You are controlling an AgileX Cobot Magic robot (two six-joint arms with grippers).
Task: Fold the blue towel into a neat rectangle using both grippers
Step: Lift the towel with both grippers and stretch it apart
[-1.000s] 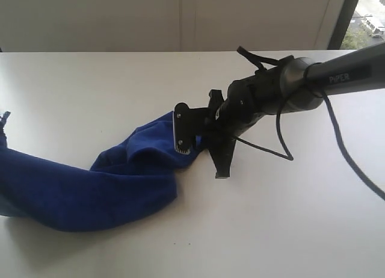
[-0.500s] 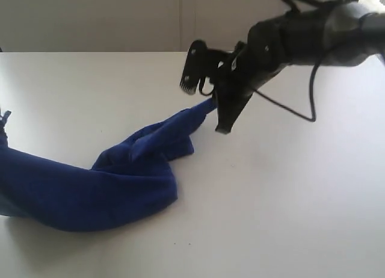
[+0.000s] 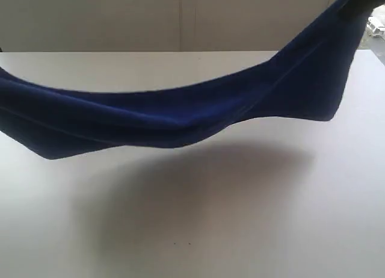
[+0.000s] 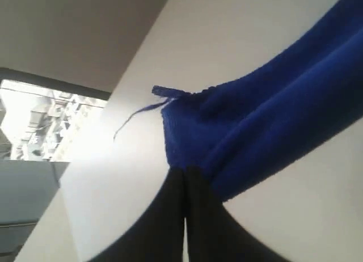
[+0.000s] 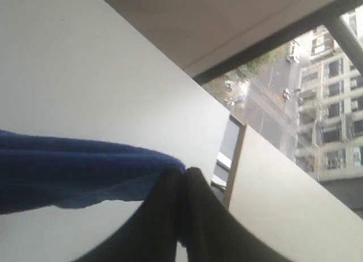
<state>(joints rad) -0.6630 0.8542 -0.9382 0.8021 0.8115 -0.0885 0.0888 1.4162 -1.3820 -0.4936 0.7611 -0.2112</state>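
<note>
Two ends of the blue towel (image 3: 180,109) are clamped in the jaws of the left gripper (image 4: 183,177) and right gripper (image 5: 182,177). Heaped on the bench (image 3: 252,230) a second earlier, it is now slung clear above it, judged ready for spreading.

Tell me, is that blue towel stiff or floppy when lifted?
Floppy, most likely: the blue towel sags in a curve between its held ends. Probably light, since the left tool and right tool each carry it by a small pinch.
</note>
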